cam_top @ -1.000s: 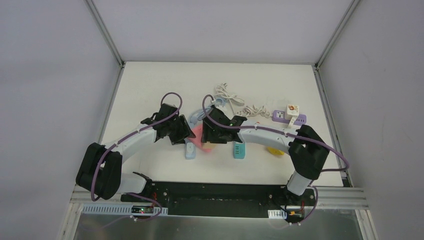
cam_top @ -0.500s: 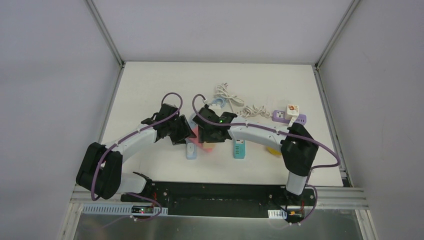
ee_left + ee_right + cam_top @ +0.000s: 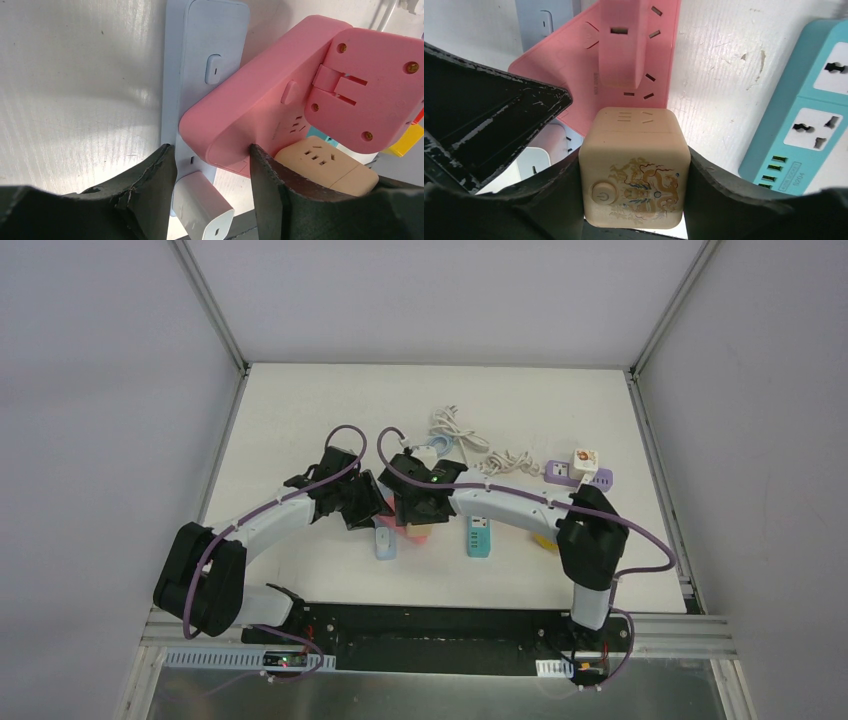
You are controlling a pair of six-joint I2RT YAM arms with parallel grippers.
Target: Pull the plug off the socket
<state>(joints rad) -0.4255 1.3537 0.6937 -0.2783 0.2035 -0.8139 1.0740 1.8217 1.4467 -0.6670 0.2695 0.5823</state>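
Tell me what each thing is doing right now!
Pink power strip, tilted, clamped in left jaws.
Beige cube plug, clamped in right jaws, apparently not yet pulled out.
White charger, plugged into blue strip.
Teal strip, lying flat, visible sockets empty.

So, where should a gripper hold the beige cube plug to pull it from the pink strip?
Grip the beige cube plug by its flat side faces, from the end opposite the pink strip. Parallel sides suit a pinch; the right gripper clamps it so.

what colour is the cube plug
Beige cube plug with a gold dragon print; right wrist view.
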